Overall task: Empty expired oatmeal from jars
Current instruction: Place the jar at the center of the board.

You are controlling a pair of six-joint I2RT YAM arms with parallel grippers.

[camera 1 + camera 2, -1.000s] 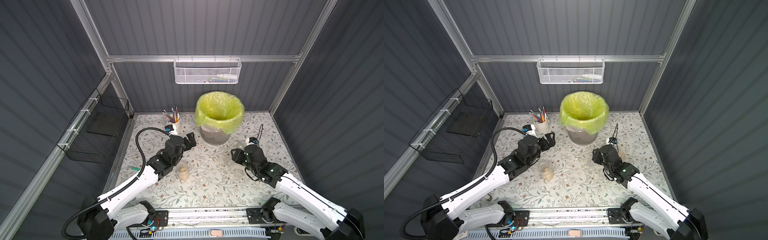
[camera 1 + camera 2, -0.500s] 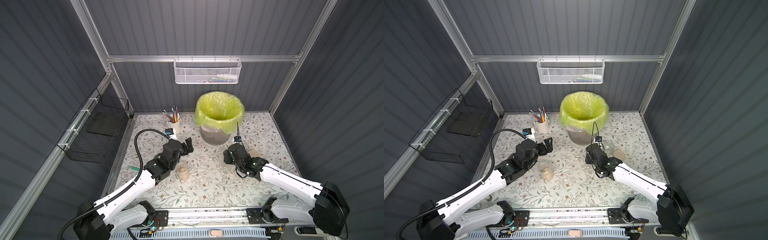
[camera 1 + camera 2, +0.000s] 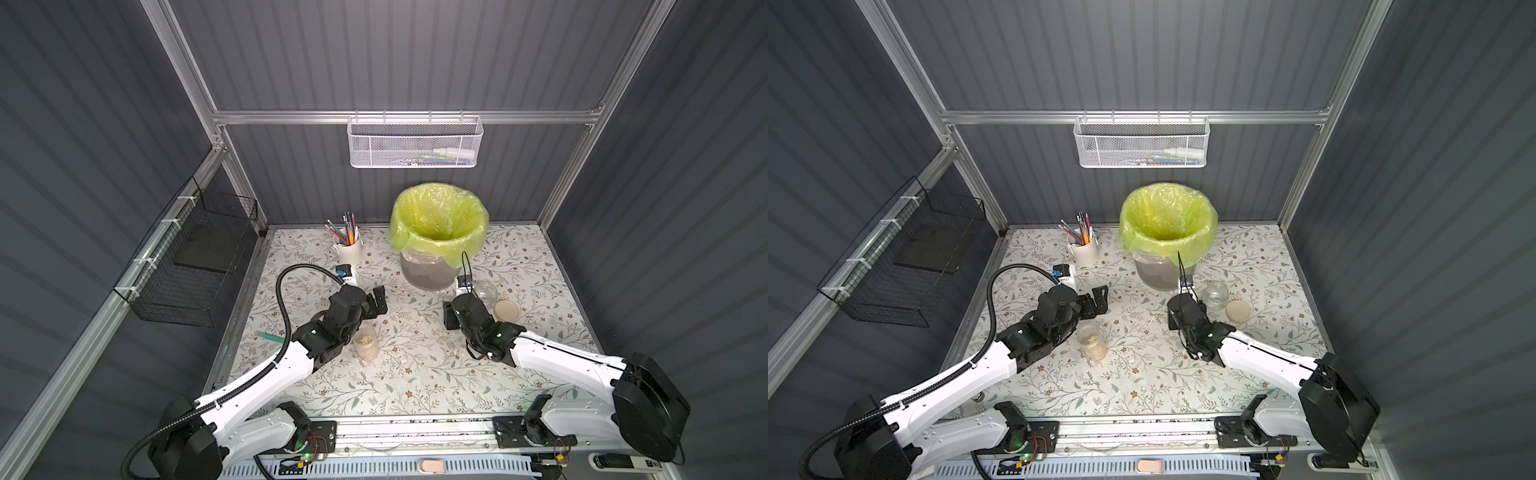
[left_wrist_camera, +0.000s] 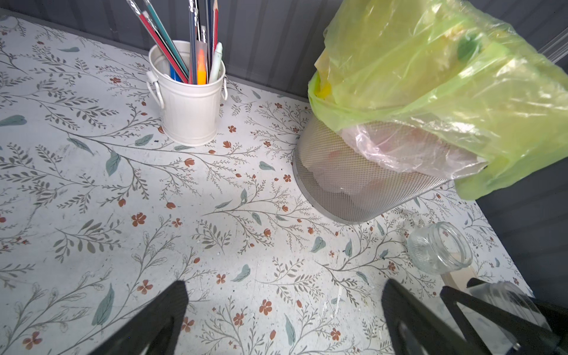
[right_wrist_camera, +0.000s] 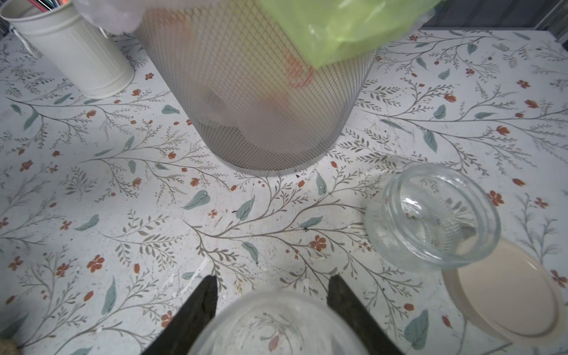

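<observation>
- Oat jar point(image 3: 366, 344): stands on the bench point(image 3: 415, 386) just beside the left forearm, with the oatmeal point(image 3: 368, 354) inside. Same spot as a second ago, untouched.
- Right fingers point(image 5: 196, 310): pinching a clear jar point(image 5: 276, 325). The bench pattern reads straight through the glass and no flakes are seen, so it looks empty. Grip unchanged over the last second.
- Change: the right arm has swung the clear jar inward, away from the squat jar and toward mid-bench. Cannot tell whether its base touches the bench.
- Left fingers point(image 4: 166, 310): spread wide with nothing between them. They sit just beyond the oat jar.
- Lid point(image 3: 507, 310): flat on the bench, just beside the squat jar point(image 3: 485, 293), which is open and empty.
- Bin point(image 3: 424, 274) and mug point(image 3: 348, 251): at the back, not moved.
- Reading: two jars look done, and the oat jar is the one left to empty.
- Likely next: the right arm sets its jar down, then the left fingers close on the oat jar for the carry to the bin.
- Risk: fingers spread this wide could nudge the oat jar over on approach.
</observation>
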